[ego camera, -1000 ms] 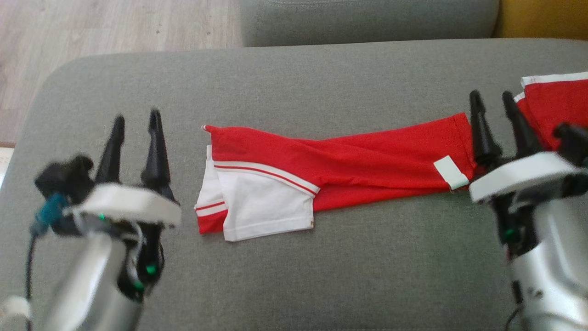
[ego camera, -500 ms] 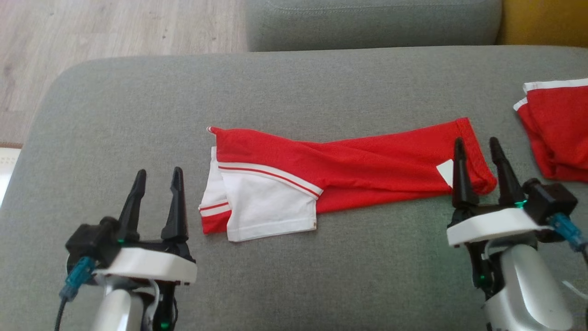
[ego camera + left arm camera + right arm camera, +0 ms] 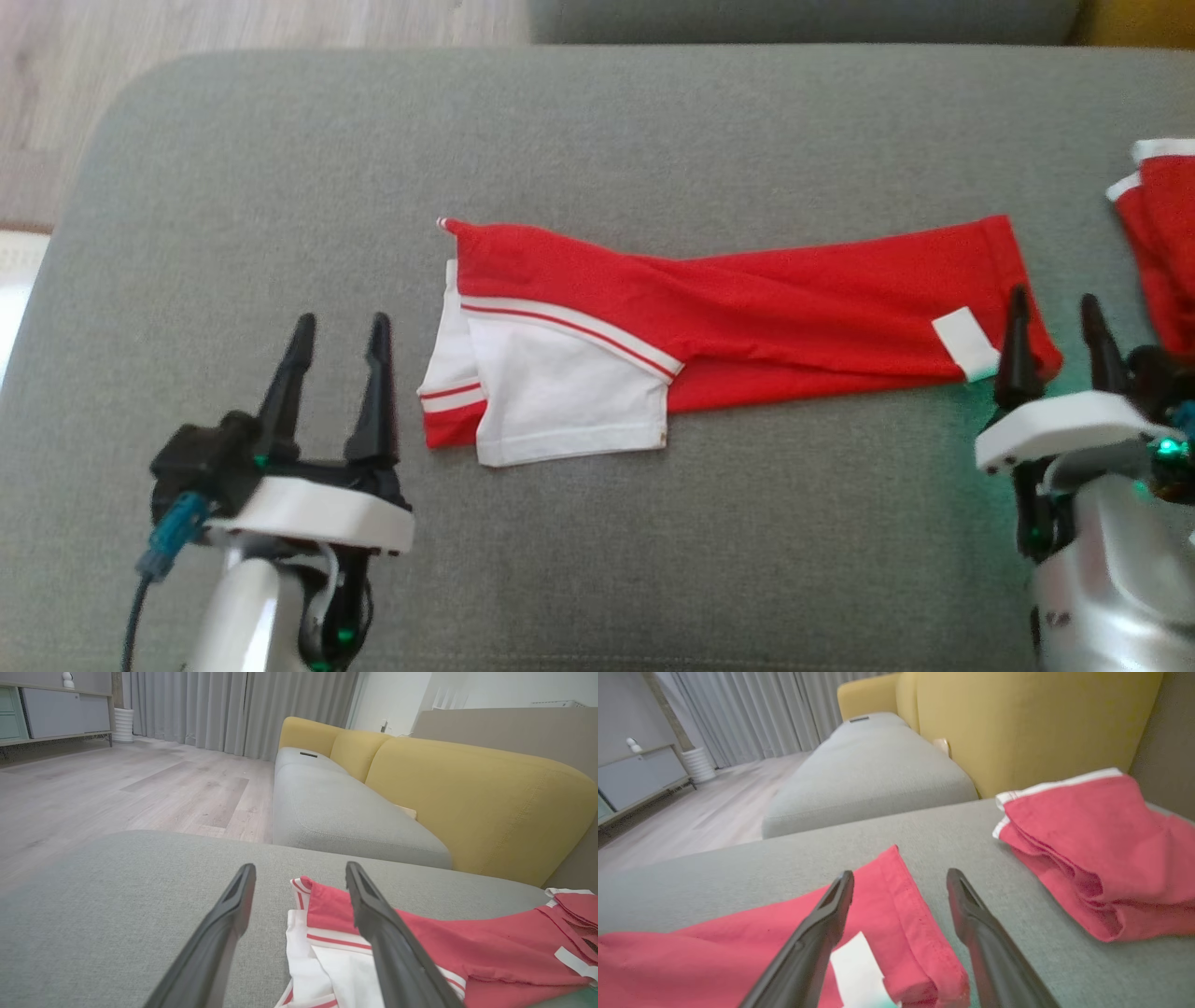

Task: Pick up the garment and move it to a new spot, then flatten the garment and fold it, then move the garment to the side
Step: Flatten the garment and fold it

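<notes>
1. Head view. The garment, red with a white, red-striped end, lies folded into a long band across the middle of the grey cushion. Its white end points to my left and its red hem to my right.
2. Head view. My left gripper stands just beside the white end, over bare cushion. The fingers are spread wide and hold nothing.
3. Head view. My right gripper is at the red hem, fingers wide and empty. One finger stands in front of the cloth next to a white label, the other over the cushion. I cannot tell whether either touches the cloth.
4. Head view. A second red piece with white trim lies at the right edge, apart from the garment. Wooden floor shows past the cushion's far left corner.
5. Left wrist view. My two fingers are spread. One is over bare cushion and the other stands in front of the garment's white end. Nothing is gripped between them. Beyond are a yellow sofa back and grey curtains.
6. Right wrist view. My fingers, wide apart, straddle the hem's corner, one above the red cloth and label, the other above grey cushion. The second red piece, folded in layers, lies near on the right and does not touch the garment.
</notes>
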Controlling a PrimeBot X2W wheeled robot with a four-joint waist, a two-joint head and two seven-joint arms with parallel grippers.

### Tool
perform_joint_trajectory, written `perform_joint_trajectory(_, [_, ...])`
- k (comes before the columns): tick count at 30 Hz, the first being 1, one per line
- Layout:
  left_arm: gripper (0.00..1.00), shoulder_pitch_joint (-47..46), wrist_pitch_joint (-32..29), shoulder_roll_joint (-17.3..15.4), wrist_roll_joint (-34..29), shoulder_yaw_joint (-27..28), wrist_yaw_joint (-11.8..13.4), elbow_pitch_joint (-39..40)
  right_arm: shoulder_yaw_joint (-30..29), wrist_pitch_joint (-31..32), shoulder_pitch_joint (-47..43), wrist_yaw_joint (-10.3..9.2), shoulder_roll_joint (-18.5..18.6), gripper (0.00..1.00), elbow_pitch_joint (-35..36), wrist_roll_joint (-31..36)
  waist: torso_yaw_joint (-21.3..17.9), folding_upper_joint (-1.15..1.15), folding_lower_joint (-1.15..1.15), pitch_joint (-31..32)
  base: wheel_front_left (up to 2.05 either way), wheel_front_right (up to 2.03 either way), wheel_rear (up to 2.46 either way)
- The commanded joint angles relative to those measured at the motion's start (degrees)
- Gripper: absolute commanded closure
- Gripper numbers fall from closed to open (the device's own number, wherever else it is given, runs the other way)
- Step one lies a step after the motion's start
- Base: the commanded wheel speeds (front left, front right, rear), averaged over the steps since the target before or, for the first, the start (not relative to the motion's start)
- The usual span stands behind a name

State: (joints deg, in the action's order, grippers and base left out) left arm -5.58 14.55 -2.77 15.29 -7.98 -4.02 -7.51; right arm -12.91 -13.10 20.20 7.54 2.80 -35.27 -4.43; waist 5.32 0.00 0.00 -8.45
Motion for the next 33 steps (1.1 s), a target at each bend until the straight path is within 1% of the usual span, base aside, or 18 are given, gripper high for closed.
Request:
perform_joint_trajectory(1, [0.0, -2.6, 0.44, -0.12, 0.17, 1.28, 0.04, 1.64, 0.56, 0.02, 2.78, -0.05, 0.09, 0.0, 0.4, 0.55, 0.63, 0.0, 0.0, -0.9, 0.0, 0.0, 0.0])
perform_joint_trajectory(6, [0.0, -3.56, 0.44, -0.11, 0.63, 0.21, 0.13, 1.61, -5.1, 1.33, 7.38, -0.05, 0.09, 0.0, -9.78, 3.11, 1.28, 0.0, 0.0, -2.44, 0.0, 0.0, 0.0])
perform_joint_trajectory(11, [0.0, -4.04, 0.44, -0.11, 0.88, -0.14, 0.41, 1.69, -9.76, 1.14, 10.75, -0.05, 0.09, 0.0, -18.95, 5.87, 1.44, 0.0, 0.0, -3.43, 0.0, 0.0, 0.0])
perform_joint_trajectory(14, [0.0, -4.19, 0.45, -0.11, 0.83, -0.24, 0.39, 1.53, -10.73, 1.07, 12.61, -0.05, 0.09, 0.0, -24.79, 5.88, 1.37, 0.0, 0.0, -3.74, 0.0, 0.0, 0.0])
perform_joint_trajectory(18, [0.0, -4.42, 0.45, -0.11, 0.89, -0.35, 0.42, 1.24, -10.34, 0.55, 14.96, -0.05, 0.08, 0.0, -31.23, 5.74, 1.18, 0.0, 0.0, -3.83, 0.0, 0.0, 0.0])
perform_joint_trajectory(19, [0.0, -4.44, 0.45, -0.11, 0.92, -0.37, 0.44, 1.18, -10.1, 0.35, 15.58, -0.05, 0.08, 0.46, -32.46, 5.49, 1.11, 0.0, 0.0, -3.77, 0.0, 0.0, 0.0])
perform_joint_trajectory(20, [0.0, -4.44, 0.45, -0.11, 0.94, -0.36, 0.48, 1.12, -9.91, 0.0, 16.17, -0.05, 0.08, 1.0, -33.26, 5.27, 1.01, 0.0, 0.0, -3.66, 0.0, 0.0, 0.0])
perform_joint_trajectory(23, [0.0, -4.27, 0.45, -0.11, 1.05, -0.22, 0.54, 0.93, -10.4, -0.87, 16.86, -0.05, 0.08, 1.0, -33.67, 5.7, 0.64, 0.0, 0.0, -3.11, 0.0, 0.0, 0.0])
perform_joint_trajectory(26, [0.0, -4.02, 0.45, -0.11, 1.18, 0.0, 0.56, 0.89, -13.08, -1.36, 16.51, -0.05, 0.6, 1.0, -31.41, 7.56, 0.29, 0.0, 0.0, -2.45, 0.0, 0.0, 0.0])
perform_joint_trajectory(29, [0.0, -3.78, 0.45, -0.11, 1.37, 0.2, 0.53, 0.83, -17.74, -1.54, 15.93, -0.05, 2.17, 1.0, -28.59, 9.26, 0.14, 0.0, 0.0, -1.74, 0.0, 0.0, 0.0])
perform_joint_trajectory(33, [0.0, -3.42, 0.45, -0.11, 1.62, 0.38, 0.54, 0.81, -25.36, -1.56, 14.69, -0.05, 3.67, 1.0, -23.68, 13.33, 0.05, 0.0, 0.0, -0.7, 0.0, 0.0, 0.0])
